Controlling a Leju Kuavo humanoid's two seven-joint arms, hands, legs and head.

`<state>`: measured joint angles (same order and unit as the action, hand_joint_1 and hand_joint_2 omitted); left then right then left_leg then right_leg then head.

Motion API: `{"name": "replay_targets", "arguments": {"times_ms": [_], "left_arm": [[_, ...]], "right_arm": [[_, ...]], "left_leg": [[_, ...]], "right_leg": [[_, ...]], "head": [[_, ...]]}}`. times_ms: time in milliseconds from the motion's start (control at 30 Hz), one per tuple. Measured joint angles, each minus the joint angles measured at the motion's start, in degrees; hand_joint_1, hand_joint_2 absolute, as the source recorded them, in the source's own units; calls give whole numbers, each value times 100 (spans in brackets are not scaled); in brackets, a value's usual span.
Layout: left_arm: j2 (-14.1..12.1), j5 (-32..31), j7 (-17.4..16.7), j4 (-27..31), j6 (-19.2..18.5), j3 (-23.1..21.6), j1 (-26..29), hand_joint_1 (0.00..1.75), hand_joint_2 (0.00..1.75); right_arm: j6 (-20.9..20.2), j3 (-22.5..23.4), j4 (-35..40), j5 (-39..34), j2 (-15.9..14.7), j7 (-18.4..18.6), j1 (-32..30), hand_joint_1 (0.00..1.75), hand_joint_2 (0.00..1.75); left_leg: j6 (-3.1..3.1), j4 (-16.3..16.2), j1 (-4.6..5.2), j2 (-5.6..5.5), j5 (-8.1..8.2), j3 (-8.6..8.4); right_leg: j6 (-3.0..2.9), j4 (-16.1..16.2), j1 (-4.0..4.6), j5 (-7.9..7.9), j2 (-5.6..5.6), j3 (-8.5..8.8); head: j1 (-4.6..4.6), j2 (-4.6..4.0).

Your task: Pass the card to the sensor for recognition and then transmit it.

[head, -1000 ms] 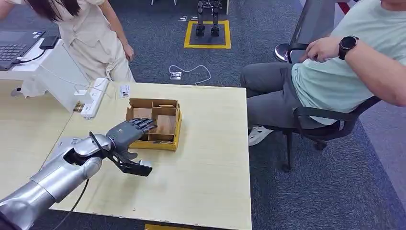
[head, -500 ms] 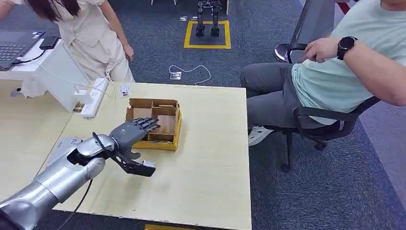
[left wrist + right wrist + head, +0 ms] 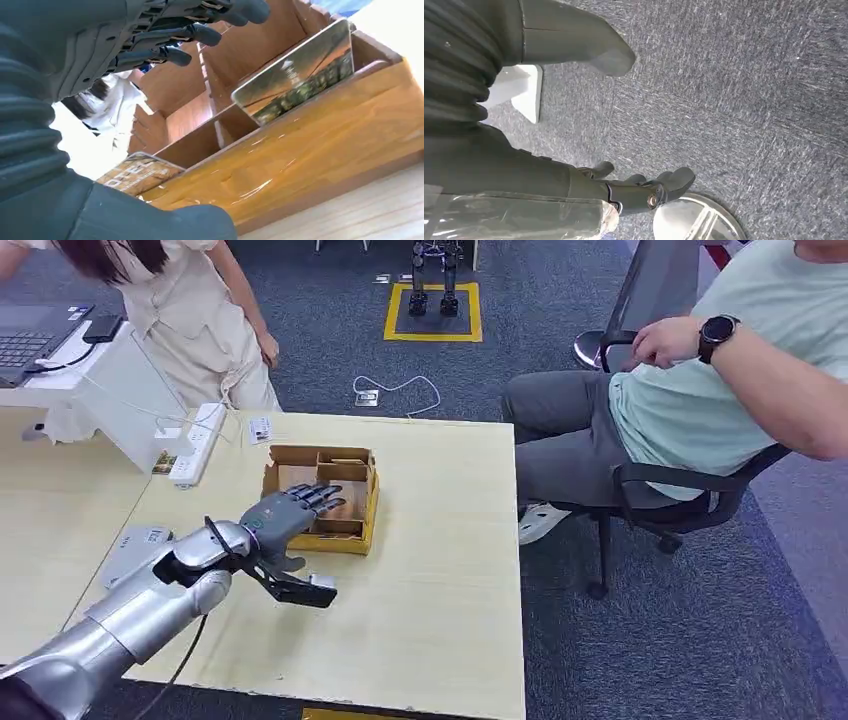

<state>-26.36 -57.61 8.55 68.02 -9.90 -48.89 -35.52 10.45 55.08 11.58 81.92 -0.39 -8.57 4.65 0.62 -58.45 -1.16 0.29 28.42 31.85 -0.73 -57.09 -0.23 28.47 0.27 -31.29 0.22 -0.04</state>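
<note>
One open-topped brown cardboard box with yellow outer walls and inner dividers [image 3: 352, 502] sits on the pale wooden table [image 3: 430, 580]. My left hand [image 3: 285, 515], dark grey on a silver arm, hovers over the box's near-left part, fingers [image 3: 200, 32] spread and fairly straight, thumb apart, holding nothing.

In the left wrist view I count two cards. One glossy rectangular card with a green-brown landscape print and a small white mark [image 3: 297, 72] stands tilted on edge in a narrow slot just behind the box's yellow front wall, leaning on the divider; rounded corners, shiny face. A second, tan printed card [image 3: 137, 172] lies near the box's corner; I cannot tell whether it is inside. Fingertips are above the compartments, apart from both cards.

My right hand [image 3: 639, 187] hangs over blue-grey carpet [image 3: 749, 100], fingers loosely curled but apart, empty.

One flat grey sensor pad [image 3: 135, 545] lies on the table beside my left forearm. One white power strip [image 3: 197, 443] at the far-left table edge. Two people: one standing far left, one seated in a black chair on the right, wearing a black watch.
</note>
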Motion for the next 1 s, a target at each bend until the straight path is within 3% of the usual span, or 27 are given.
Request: {"name": "replay_targets", "arguments": {"times_ms": [1000], "left_arm": [[389,-48,-4,-345,68,0,-78,0,175]], "right_arm": [[-4,0,0,35,17,9,25,0,175]], "left_leg": [[0,-1,0,0,0,0]], "right_leg": [[0,0,0,0,0,0]], "head": [[2,0]]}}
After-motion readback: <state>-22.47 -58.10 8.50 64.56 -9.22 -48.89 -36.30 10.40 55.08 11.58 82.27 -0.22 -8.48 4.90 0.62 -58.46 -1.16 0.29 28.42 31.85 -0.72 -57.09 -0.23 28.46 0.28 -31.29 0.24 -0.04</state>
